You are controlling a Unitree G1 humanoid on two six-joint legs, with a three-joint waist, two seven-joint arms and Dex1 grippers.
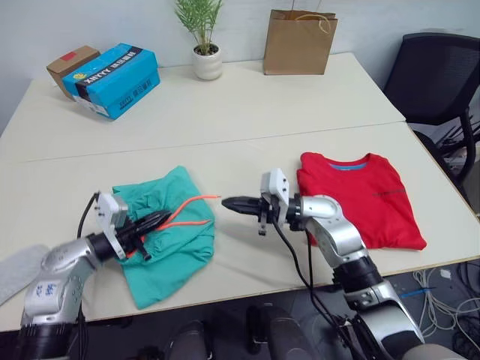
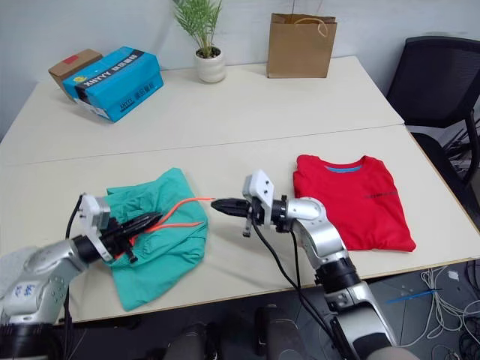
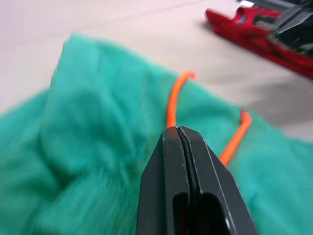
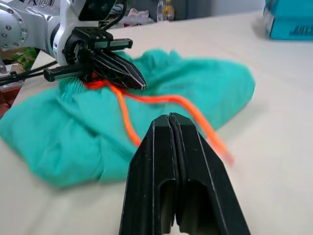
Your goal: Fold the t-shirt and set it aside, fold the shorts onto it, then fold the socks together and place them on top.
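Red t-shirt (image 1: 360, 196) looks folded already, parked on the table's (image 1: 225, 112) right side, so step 1 seems done imo. Teal shorts (image 1: 166, 232) are a crumpled heap front-left w/ the orange drawstring (image 1: 196, 211) trailing out, not folded yet. Left gripper (image 1: 159, 220) sits over them, fingers pressed together, prob empty. Right gripper (image 1: 234, 203) hovers btw the two garments, closed too. Shorts + socks left.
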